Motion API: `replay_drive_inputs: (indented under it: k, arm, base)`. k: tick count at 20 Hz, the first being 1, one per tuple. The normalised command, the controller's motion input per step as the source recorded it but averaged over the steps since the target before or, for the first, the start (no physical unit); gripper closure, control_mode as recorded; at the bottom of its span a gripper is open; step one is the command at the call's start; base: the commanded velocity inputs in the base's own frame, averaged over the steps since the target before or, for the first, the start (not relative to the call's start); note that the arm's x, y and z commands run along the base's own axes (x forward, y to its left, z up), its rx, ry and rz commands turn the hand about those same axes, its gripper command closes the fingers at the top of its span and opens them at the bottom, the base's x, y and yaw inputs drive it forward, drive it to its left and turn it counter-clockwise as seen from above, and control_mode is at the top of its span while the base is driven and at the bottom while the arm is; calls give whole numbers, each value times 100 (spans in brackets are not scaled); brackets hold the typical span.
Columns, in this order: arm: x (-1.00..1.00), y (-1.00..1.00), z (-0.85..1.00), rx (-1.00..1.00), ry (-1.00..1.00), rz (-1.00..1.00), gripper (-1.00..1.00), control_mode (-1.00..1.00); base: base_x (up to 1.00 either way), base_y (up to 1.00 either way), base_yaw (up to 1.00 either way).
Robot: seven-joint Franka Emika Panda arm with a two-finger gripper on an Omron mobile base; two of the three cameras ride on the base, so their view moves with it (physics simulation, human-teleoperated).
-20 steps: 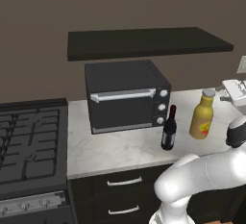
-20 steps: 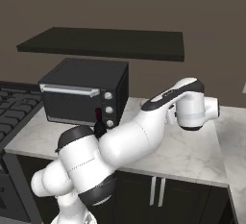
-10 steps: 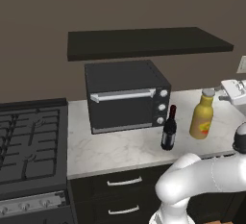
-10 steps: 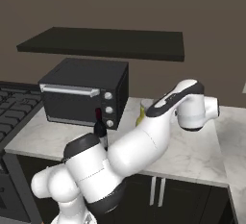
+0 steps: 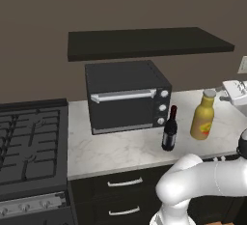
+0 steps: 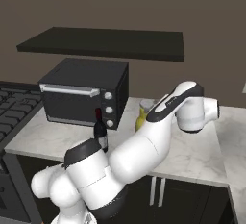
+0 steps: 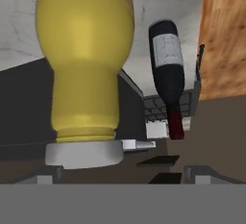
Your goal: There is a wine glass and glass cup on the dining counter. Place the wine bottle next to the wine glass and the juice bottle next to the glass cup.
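Note:
On the wall counter, the yellow-orange juice bottle [image 5: 203,117] with its grey cap stands right of the slim dark wine bottle [image 5: 169,130]. My gripper [image 5: 226,93] hovers just right of the juice bottle's cap, level with it. The hand view is upside down. There the juice bottle [image 7: 84,50] looms close and its cap sits low between the fingertips of my open gripper [image 7: 125,174], with the wine bottle [image 7: 168,74] farther off. In the right base view my arm hides most of the juice bottle [image 6: 142,115]; the wine bottle [image 6: 100,131] shows. The dining counter, wine glass and glass cup are out of view.
A black toaster oven [image 5: 125,96] stands just behind and left of the bottles. A dark wall shelf [image 5: 144,43] hangs above it. A gas stove [image 5: 29,142] adjoins the marbled counter [image 5: 116,151] on the left. Drawers with handles run below.
The elbow and forearm have swung lower and to the right. The hand has stayed beside the juice bottle's cap. Both bottles stand where they were.

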Motion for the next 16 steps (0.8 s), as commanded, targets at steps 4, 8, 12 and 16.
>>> replay_drive_inputs:
  k: [4,8,12,16]
  arm:
    - [-5,10,-2,1,0,0,-100,-100]
    - [0,32,0,0,0,0,-100,-100]
    - [0,18,0,0,0,0,-100,-100]
    - [0,3,27,10,0,0,-100,-100]
  base:
    - [0,0,0]
    - [0,0,0]
    - [0,0,0]
    - [0,0,0]
